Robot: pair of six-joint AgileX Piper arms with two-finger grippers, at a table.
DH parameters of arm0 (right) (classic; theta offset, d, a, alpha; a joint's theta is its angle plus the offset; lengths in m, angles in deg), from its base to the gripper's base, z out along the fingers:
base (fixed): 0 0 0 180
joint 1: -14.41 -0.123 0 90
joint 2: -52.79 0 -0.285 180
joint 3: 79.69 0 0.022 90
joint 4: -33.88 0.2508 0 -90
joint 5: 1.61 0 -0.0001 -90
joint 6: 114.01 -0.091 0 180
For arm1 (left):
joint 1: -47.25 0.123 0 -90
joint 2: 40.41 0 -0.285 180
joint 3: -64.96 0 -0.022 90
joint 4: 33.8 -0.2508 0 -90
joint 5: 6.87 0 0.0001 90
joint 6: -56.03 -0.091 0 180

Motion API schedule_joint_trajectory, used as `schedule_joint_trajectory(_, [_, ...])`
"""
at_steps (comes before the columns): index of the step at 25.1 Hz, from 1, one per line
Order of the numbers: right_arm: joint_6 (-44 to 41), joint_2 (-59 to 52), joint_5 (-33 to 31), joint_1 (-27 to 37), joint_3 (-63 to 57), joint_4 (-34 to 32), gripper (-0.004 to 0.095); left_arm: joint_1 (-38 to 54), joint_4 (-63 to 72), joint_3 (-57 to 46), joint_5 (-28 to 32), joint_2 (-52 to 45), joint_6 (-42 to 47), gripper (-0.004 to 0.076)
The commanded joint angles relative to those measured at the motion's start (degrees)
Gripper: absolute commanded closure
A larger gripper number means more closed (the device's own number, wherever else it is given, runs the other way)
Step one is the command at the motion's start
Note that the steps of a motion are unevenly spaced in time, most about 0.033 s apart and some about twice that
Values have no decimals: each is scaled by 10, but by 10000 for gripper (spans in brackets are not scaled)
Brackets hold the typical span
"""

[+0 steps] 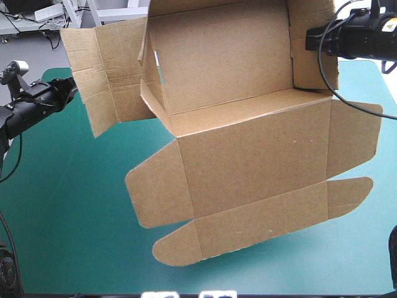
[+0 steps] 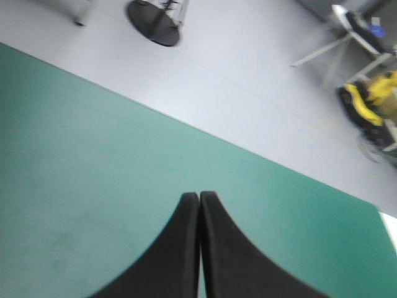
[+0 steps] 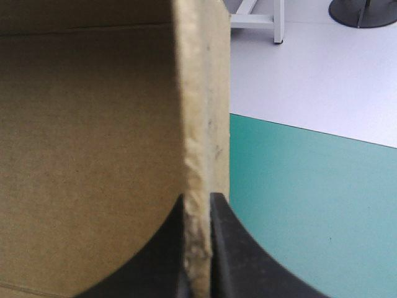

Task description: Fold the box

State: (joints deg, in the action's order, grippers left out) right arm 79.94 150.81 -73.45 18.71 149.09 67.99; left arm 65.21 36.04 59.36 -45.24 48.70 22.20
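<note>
surface (image 1: pixel 68 211): flat, wide, showing along the near and left sides in the high view | teal-green cover (image 2: pixel 87 161): smooth, faint darker smudges, runs to a straight edge seen in both wrist views

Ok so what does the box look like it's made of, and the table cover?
The box: brown cardboard, likely corrugated, matte; the edge pinched in the right claw looks thick, pale and fibrous. The teal-green cover: probably a soft matte mat or fabric; no glare, faintly grainy.
</note>
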Motion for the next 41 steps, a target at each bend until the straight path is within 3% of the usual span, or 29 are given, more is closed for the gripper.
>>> schedule_joint_trajectory(1, [-6,-34,-3,4,16,30,911,1,197,21,-102,4,-113,734])
schedule_joint_trajectory(10, [-6,-35,-3,4,15,49,911,1,292,48,-360,15,-147,734])
schedule_joint_trajectory(16, [-3,-35,4,4,-5,46,911,-46,272,77,-359,-28,-111,734])
schedule_joint_trajectory(20, [0,-35,58,4,-65,53,911,-96,239,101,-355,-50,-76,734])
schedule_joint_trajectory(28, [11,-29,79,4,-89,51,911,-96,226,101,-355,-53,-53,730])
schedule_joint_trajectory(31, [11,-24,88,4,-89,51,910,-111,213,101,-355,-53,-51,658])
schedule_joint_trajectory(37, [11,-10,96,4,-89,50,910,-158,218,101,-355,-53,-51,433])
schedule_joint_trajectory(41, [11,-3,99,4,-89,47,910,-174,237,101,-355,-53,-51,406])
